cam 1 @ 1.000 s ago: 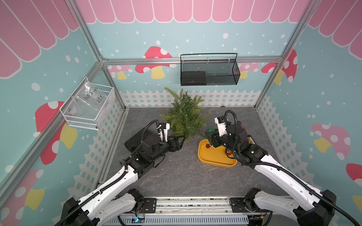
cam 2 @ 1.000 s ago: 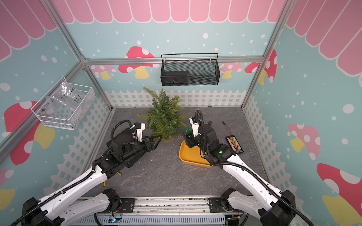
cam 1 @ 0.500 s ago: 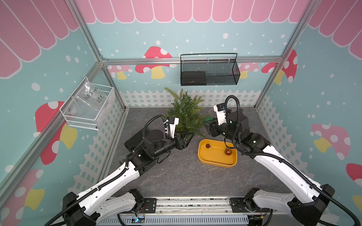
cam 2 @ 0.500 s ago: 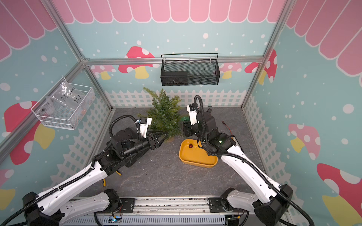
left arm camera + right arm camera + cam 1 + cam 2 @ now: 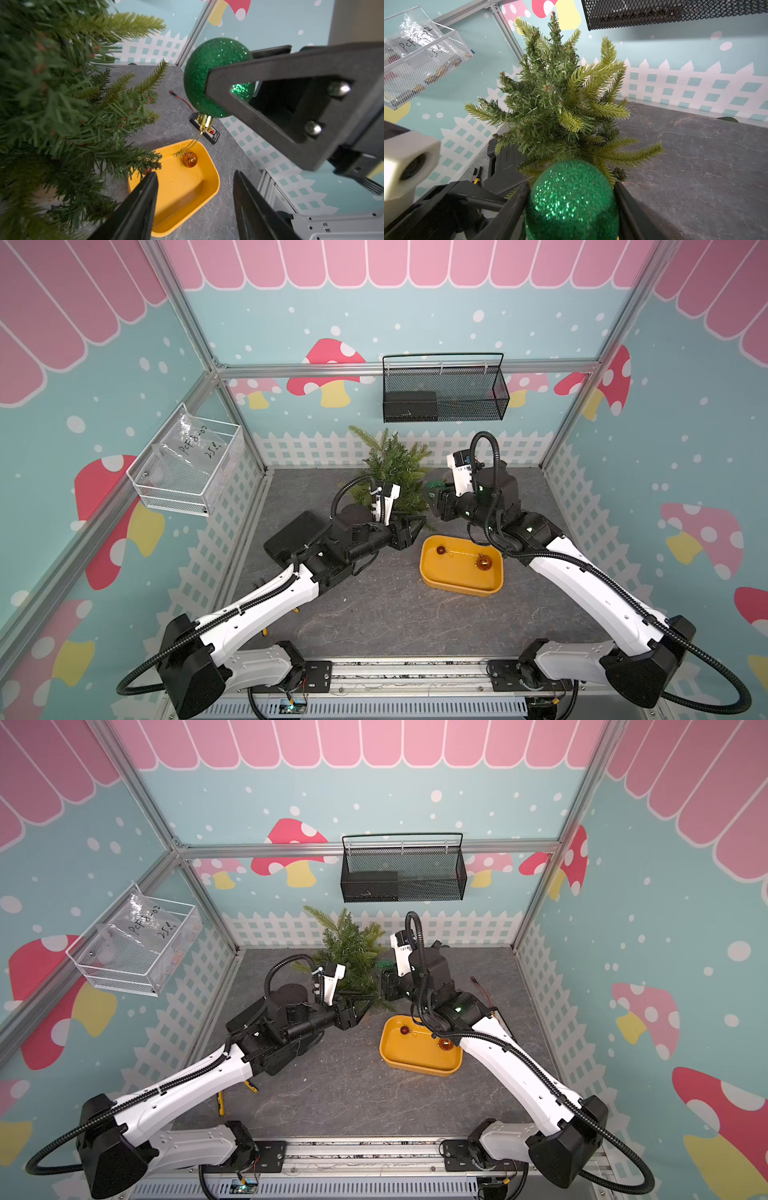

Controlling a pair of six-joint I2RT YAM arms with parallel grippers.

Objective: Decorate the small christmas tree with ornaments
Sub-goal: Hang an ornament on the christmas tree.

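Note:
The small christmas tree [image 5: 395, 472] [image 5: 560, 99] stands at the back of the floor. My right gripper [image 5: 571, 185] [image 5: 434, 499] is shut on the glittery green ball [image 5: 571, 199] [image 5: 205, 68], held just off the tree's lower right branches. Its gold cap and string hang down. My left gripper [image 5: 195, 174] [image 5: 415, 524] is open and holds nothing, one fingertip beside a low branch tip. In the yellow tray [image 5: 461, 587] [image 5: 214, 187] lie the orange-gold ball [image 5: 482, 562] [image 5: 190, 159] and the small red ball [image 5: 441, 549].
A black mesh basket [image 5: 444, 393] hangs on the back wall and a white wire basket [image 5: 187, 472] on the left wall. A black case [image 5: 291, 535] lies left of the tree. A small black board with a red wire [image 5: 204, 131] lies to the right of the tray.
My right gripper has carried the green ball up from over the tray to beside the tree. My left gripper has reached toward the tree's low branches and its jaws have narrowed.

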